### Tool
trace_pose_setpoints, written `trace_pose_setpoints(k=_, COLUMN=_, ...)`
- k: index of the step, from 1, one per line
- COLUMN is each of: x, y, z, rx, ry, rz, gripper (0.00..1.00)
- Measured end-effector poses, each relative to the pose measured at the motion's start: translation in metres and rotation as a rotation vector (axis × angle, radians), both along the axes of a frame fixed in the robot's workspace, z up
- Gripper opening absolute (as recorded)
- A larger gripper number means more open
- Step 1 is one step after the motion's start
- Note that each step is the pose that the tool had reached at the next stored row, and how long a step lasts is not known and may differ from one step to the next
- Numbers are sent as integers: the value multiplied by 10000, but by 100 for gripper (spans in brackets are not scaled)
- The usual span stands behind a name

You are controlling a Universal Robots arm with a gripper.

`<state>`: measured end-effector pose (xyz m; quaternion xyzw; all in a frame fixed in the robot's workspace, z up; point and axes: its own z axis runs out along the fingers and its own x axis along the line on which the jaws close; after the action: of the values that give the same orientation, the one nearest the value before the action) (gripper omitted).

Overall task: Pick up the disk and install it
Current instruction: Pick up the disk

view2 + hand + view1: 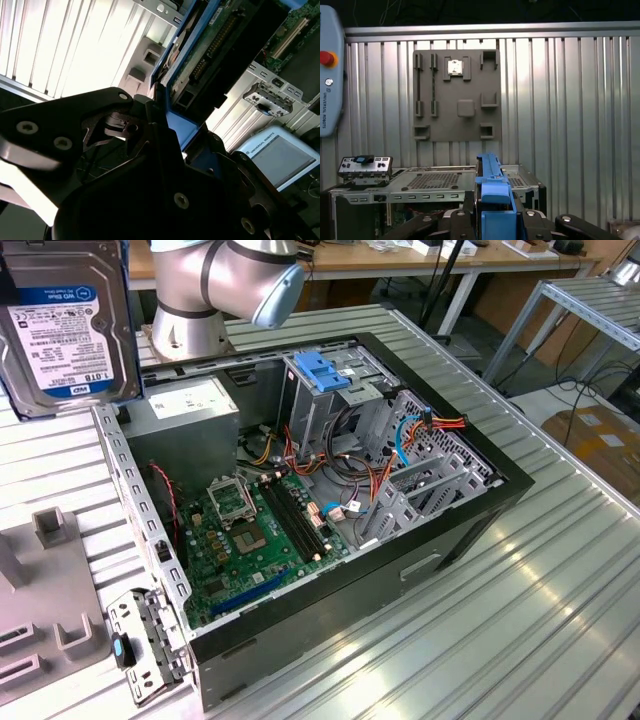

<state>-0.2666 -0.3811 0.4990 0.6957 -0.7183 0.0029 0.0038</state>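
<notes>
Top left of the exterior view: I have the disk [65, 325] hanging there, clear of the table and close to the lens. Its white label with the blue band faces the camera, and a blue side rail runs down one edge.
Gripper: in the first wrist view the gripper [492, 217] sits at the near end of the disk, with black body on either side of the blue rail, which I see edge-on.
Jaws: closed in on the disk and clamped across its blue rails. In the second wrist view I can see the disk's green circuit-board underside running away from the grip.
Arm: the grey arm [225, 280] stands beyond the far side of the case in the exterior view.
Computer case [330, 500]: lies open on the ribbed metal table [560, 590], with the motherboard [250, 530] facing up.
Drive cage [325, 390]: silver with a blue plastic cap, standing inside the case near its far wall. The disk is well apart from it, off to the exterior view's left.
Grey box [185, 415]: carries a white sticker and sits in the case's far corner, on the exterior view's left of the cage.
Cables [430, 425]: orange and blue bundles on the exterior view's right of the cage.
Fixture plate [457, 95]: grey, flat on the table and full of slots, with a small silver part [455, 67] seated in one recess.
Pendant [330, 75]: pale blue with a red button. I see it in both wrist views.
</notes>
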Motion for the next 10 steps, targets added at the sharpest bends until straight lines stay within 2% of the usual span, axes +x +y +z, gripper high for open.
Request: trace_pose_setpoints(k=10, x=91, y=-57, z=0, rx=-7, ry=1, rz=0, gripper=37)
